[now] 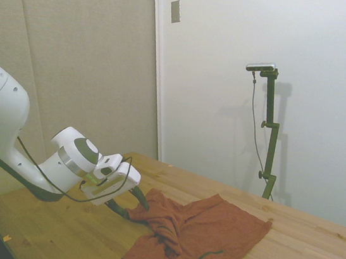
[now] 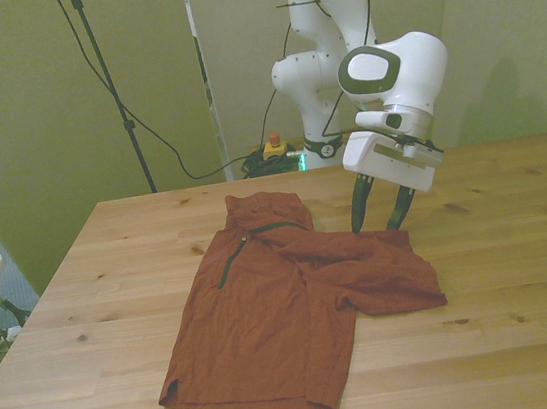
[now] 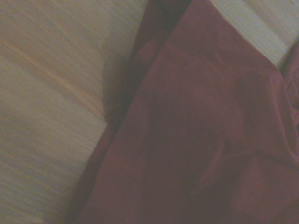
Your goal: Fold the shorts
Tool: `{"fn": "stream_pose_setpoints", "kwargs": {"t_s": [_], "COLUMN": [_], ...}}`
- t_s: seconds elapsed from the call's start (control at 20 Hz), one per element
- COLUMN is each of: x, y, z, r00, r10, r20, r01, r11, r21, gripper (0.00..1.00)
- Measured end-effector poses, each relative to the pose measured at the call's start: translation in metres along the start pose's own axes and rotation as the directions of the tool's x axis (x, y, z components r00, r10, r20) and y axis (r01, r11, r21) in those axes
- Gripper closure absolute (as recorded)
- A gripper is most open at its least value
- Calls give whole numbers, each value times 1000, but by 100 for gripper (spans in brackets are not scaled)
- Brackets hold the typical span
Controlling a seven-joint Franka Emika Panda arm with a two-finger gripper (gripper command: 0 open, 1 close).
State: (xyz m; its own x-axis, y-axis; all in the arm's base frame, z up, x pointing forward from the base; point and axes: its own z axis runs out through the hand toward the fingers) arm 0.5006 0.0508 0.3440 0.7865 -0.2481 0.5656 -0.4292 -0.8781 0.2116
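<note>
wrist view blurred, shorts (image 3: 201, 140) cropped, tool (image 2: 378, 222) fingers spread at cloth edge

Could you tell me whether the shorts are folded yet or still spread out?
Mostly spread, not neatly folded: the shorts lie flat across the table, with only one rumpled flap by the gripper lapping over.

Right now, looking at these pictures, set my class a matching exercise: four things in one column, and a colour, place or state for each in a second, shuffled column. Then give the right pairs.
Column one:
1. shorts
2. gripper
3. table
4. pocket line

Column two:
A. pale wood, bearing the cloth
B. jaws open, at the cloth's edge nearest the arm
C. thin and dark green
D. rust-red, rumpled, partly spread

Pairs: 1-D, 2-B, 3-A, 4-C
</note>
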Motion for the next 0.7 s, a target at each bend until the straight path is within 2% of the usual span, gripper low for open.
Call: {"fn": "stream_pose_setpoints", "kwargs": {"t_s": [0.4,0.7], "x": [8,3], "y": [6,19], "z": [-16,-4], "r00": [999,999], "r10": [-37,-28], "r20": [-5,21], "r01": [38,28], "r11": [999,999], "r21": [7,-14], "gripper": [0,0]}}
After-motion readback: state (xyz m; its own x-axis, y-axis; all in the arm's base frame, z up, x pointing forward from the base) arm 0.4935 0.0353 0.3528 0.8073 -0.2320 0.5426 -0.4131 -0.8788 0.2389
